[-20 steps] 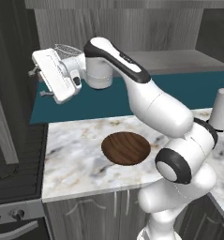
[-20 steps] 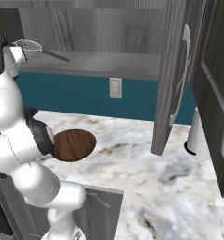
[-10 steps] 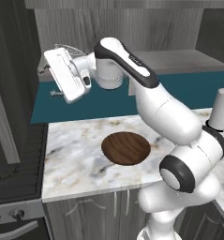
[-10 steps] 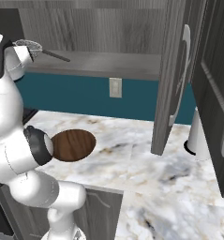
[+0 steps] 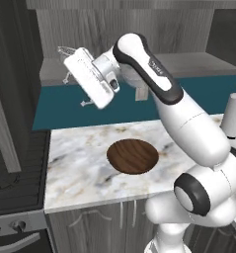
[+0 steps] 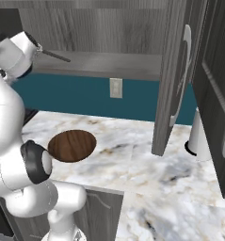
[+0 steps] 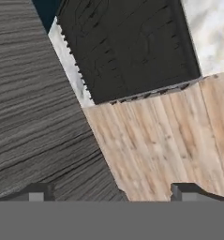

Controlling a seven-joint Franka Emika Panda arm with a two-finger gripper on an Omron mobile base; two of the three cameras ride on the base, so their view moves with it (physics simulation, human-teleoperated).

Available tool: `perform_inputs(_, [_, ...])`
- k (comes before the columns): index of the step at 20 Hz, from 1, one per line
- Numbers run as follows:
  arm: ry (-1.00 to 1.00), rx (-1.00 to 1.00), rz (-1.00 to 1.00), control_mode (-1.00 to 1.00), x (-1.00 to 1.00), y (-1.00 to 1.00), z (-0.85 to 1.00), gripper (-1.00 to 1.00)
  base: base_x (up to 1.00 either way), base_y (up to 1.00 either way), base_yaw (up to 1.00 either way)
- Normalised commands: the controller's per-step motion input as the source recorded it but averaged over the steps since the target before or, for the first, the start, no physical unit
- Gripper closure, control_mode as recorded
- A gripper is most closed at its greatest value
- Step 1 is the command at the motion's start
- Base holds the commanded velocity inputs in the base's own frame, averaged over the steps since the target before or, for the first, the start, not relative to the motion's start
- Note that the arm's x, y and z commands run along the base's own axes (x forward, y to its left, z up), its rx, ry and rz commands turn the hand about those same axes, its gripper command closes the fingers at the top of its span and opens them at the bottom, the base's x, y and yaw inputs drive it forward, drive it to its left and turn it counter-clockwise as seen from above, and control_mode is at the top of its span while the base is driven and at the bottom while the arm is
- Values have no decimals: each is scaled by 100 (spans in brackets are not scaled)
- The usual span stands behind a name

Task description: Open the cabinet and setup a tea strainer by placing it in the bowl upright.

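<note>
With cabinet [image 6: 177,70] doors swung wide, pincer [image 5: 72,76] agape and empty beside shelf [image 6: 104,63], next reaching for strainer [image 6: 50,53], bowl [image 5: 133,156] waiting on tabletop [image 5: 80,170].

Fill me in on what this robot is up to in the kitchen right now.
The white arm is reaching up to the shelf of the cabinet, whose doors stand open. Its gripper is open, with nothing between the fingertips. The tea strainer's thin dark handle sticks out beside the hand at shelf level; whether it rests on the shelf is hard to tell. The bowl sits on the marble counter with nothing in it.
</note>
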Motion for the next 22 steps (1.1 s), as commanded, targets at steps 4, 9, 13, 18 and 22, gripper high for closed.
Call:
perform_inputs(4, [-37,-51,3,-100,5,-51,-29,-100,0,0,0])
perform_inputs(9, [-35,-44,5,-100,34,-80,-35,-100,0,0,0])
perform_inputs(13, [-56,-34,9,-100,41,-68,-17,-100,0,0,0])
perform_inputs(18, [-64,-29,13,-100,45,-27,-8,-100,0,0,0])
perform_inputs(22, [-44,-28,3,-100,42,0,14,-100,0,0,0])
